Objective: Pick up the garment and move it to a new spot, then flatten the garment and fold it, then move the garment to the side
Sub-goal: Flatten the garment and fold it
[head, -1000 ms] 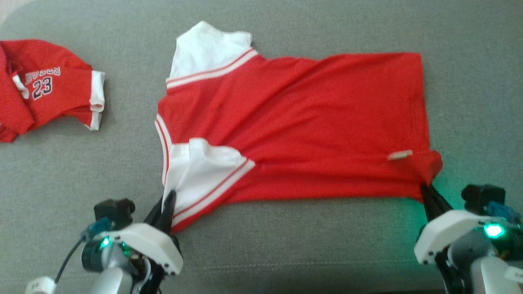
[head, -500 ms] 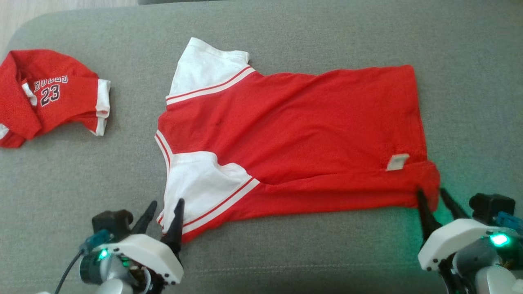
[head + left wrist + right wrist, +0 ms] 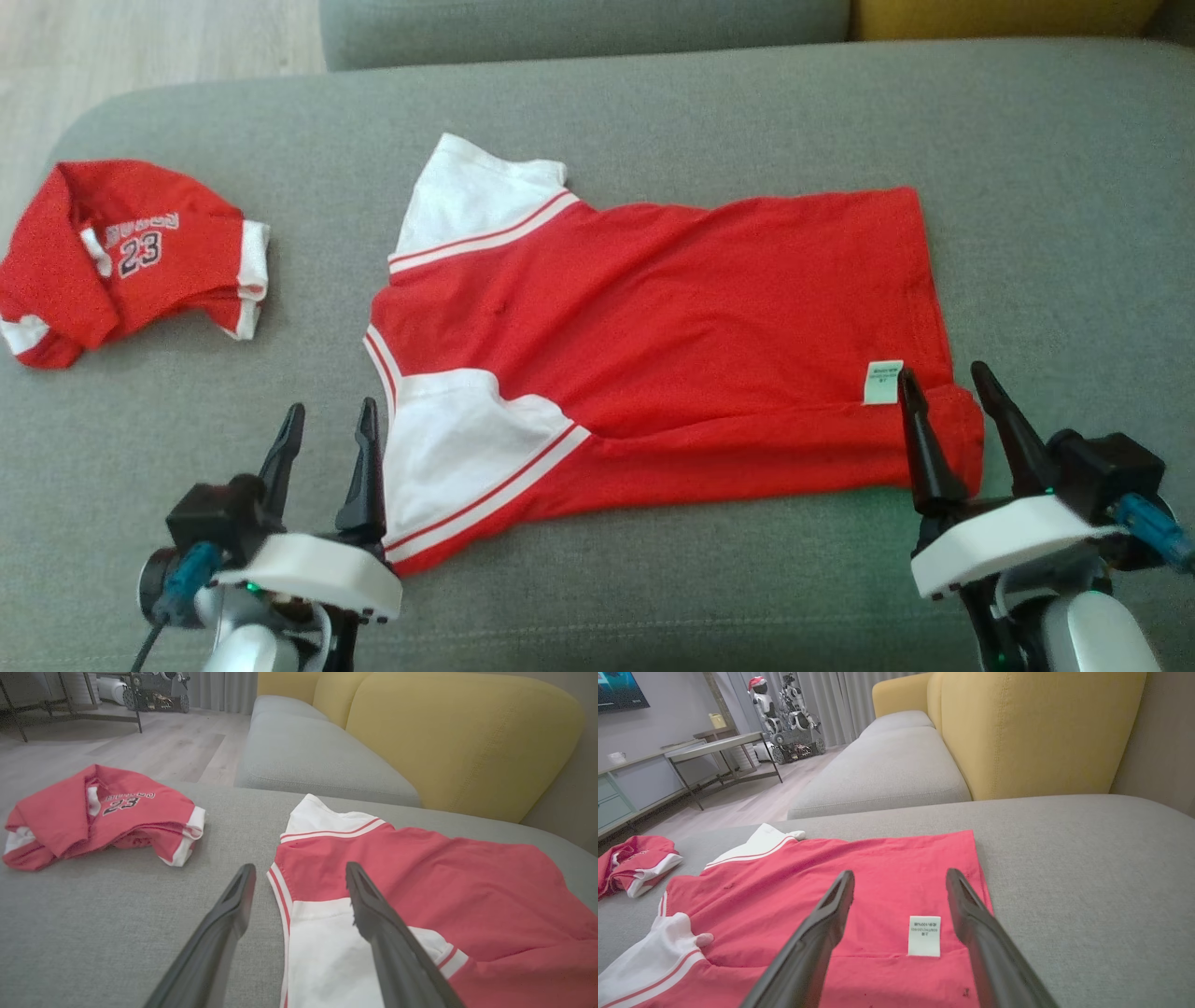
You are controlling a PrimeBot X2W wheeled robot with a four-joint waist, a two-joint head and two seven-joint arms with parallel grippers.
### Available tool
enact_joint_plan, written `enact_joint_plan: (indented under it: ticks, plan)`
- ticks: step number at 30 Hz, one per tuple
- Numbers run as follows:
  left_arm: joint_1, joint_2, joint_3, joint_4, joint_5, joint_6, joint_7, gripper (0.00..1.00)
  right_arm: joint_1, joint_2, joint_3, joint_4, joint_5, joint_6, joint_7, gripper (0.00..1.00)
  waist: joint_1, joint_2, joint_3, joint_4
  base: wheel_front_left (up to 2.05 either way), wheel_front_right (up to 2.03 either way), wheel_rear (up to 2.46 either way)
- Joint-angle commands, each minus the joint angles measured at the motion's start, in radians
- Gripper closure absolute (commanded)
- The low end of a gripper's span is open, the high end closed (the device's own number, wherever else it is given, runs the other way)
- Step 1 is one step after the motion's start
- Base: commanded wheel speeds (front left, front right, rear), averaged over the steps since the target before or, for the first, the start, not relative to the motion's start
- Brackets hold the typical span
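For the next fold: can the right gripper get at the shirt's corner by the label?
Probably yes. The right gripper stands open at that corner of the shirt, beside the label, with nothing in between.

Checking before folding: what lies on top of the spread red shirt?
A white care label lies on the red shirt near its right end; fabric under it is hidden.

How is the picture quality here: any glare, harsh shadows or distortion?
Head view: soft even light, no glare, faint shadows beside the red shirt. Left wrist view: wide-angle stretch makes the left hand loom large; shirt looks washed pink. Right wrist view: same washout; care label visible, print too small to read.
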Motion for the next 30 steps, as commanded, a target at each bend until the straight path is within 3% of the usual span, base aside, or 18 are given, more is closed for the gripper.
enact_joint_plan:
  ticks: [1,8,19,24,30]
  plan:
    - [-0.012,0.022,0.030,-0.040,0.015,0.009,-0.010,0.00,-0.015,-0.012,0.023,-0.039,-0.007,-0.001,-0.013,0.00,0.0000,0.0000,-0.015,0.004,0.00,0.00,0.00]
    - [0.017,0.035,0.018,-0.063,0.031,0.028,0.004,0.00,0.011,-0.008,0.007,-0.056,-0.019,-0.001,-0.011,0.00,0.0000,0.0000,-0.034,0.002,0.00,0.00,0.00]
    - [-0.009,0.040,0.005,-0.073,0.017,0.015,0.029,0.00,0.006,-0.005,-0.001,-0.071,-0.020,-0.001,-0.003,0.00,0.0000,0.0000,-0.011,0.009,0.00,0.00,0.00]
    - [-0.151,0.034,-0.015,-0.052,-0.003,-0.037,0.070,0.00,-0.025,-0.004,-0.009,-0.090,-0.020,-0.001,0.004,0.00,0.0000,0.0000,0.054,0.015,0.00,0.00,0.00]
    - [-0.457,0.019,-0.019,0.062,-0.027,-0.101,0.132,0.00,-0.102,-0.003,-0.019,-0.129,-0.026,-0.001,0.002,0.00,0.0000,0.0000,0.184,-0.013,0.00,0.00,0.00]
